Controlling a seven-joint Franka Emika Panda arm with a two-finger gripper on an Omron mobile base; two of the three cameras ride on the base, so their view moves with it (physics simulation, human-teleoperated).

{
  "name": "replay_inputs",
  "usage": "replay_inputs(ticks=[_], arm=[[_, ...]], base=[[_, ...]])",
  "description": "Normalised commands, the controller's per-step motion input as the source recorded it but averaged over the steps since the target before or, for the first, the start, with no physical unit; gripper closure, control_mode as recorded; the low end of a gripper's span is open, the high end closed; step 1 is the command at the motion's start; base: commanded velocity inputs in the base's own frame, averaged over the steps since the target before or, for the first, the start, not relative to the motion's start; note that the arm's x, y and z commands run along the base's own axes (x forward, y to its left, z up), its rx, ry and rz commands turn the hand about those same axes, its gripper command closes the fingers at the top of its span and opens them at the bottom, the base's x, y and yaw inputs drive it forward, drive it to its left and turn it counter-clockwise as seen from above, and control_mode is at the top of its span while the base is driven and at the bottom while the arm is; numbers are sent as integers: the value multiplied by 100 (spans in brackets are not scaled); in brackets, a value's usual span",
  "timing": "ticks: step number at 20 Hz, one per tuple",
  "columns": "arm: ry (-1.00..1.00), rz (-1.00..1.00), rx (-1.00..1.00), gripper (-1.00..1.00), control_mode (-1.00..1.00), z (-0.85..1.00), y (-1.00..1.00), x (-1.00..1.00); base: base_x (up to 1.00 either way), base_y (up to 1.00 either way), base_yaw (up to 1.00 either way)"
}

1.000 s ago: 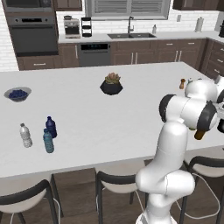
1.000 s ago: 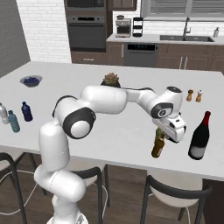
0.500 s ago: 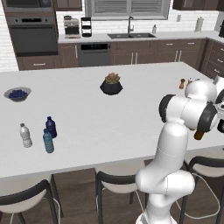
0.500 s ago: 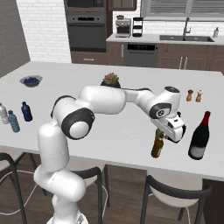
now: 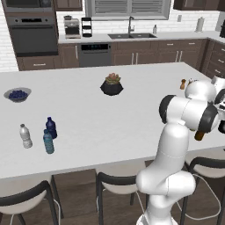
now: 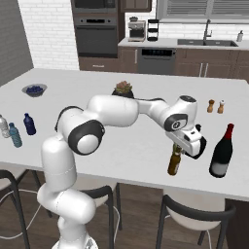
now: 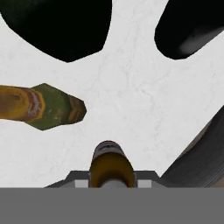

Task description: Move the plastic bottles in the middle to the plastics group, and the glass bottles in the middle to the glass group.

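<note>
- I see the gripper (image 6: 184, 146) around the slim amber-brown bottle's (image 6: 174, 162) neck; I cannot tell whether it grasps.
- Tall glossy black bottle (image 6: 221, 151) stands at 3 o'clock.

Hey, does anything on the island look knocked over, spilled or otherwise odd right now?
No: in the hand view the slim olive-green glass bottle stretches sideways across the white counter as if lying down, but it stands upright; the angle misleads. The slim amber-brown bottle and red-capped black bottle stand upright; nothing spilled.
</note>
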Motion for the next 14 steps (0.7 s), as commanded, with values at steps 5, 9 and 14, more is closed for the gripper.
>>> replay_inputs(ticks=[5,9,14], arm=[[0,0,0,-100,-100,-21,-1,0],[0,0,0,-100,-100,-3,0,0],[0,0,0,-100,-100,30,13,-1]], base=[[0,0,0],[0,0,0],[0,0,0]])
